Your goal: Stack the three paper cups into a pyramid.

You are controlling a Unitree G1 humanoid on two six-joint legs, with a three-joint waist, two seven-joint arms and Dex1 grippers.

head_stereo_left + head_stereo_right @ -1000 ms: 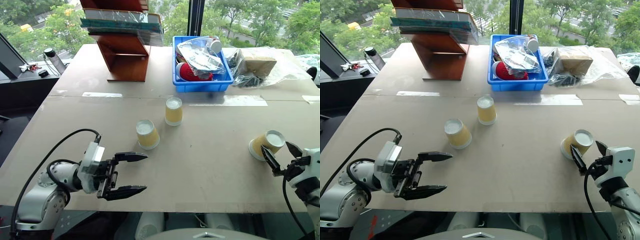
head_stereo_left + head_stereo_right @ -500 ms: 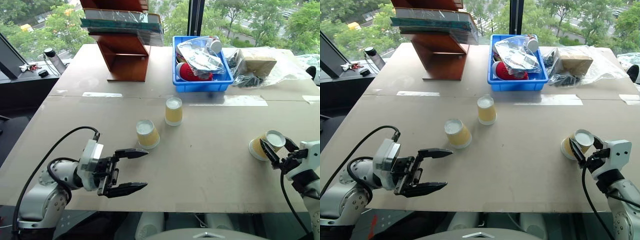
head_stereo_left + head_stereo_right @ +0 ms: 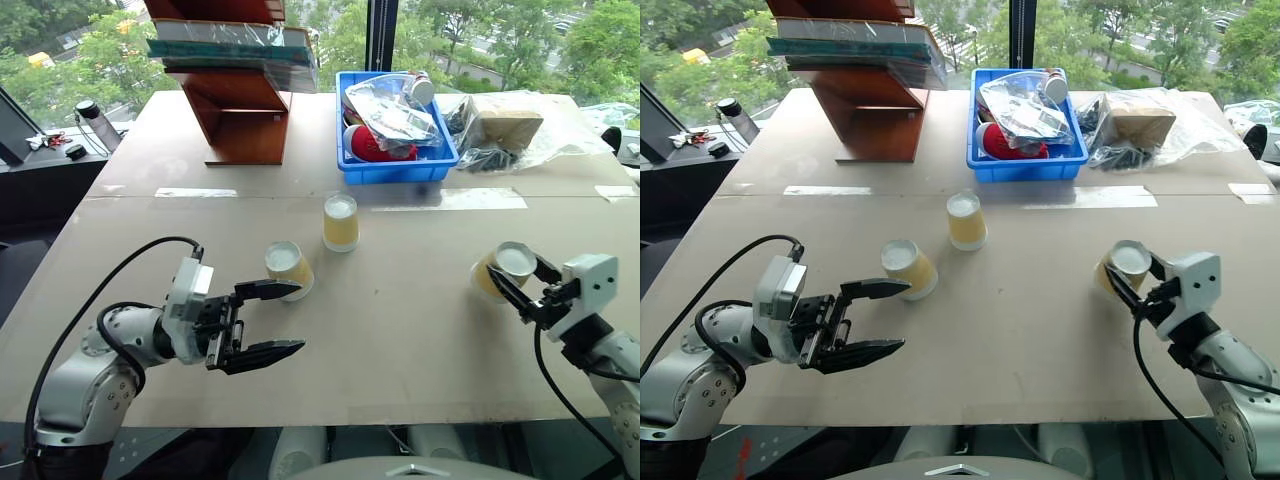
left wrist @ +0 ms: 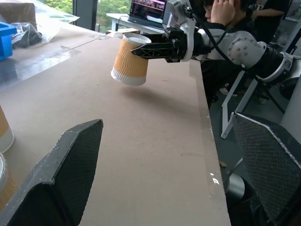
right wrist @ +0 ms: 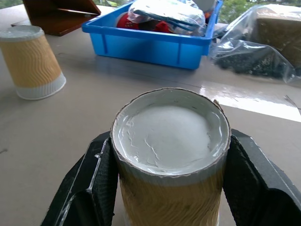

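right pincer (image 3: 519,281) has lifted its paper cup (image 3: 492,270).

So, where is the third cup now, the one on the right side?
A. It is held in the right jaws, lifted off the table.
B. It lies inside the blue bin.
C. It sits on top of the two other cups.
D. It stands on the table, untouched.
A: the right gripper is shut on the cup, and the left wrist view shows the cup's rim clear of the table with a shadow beneath.
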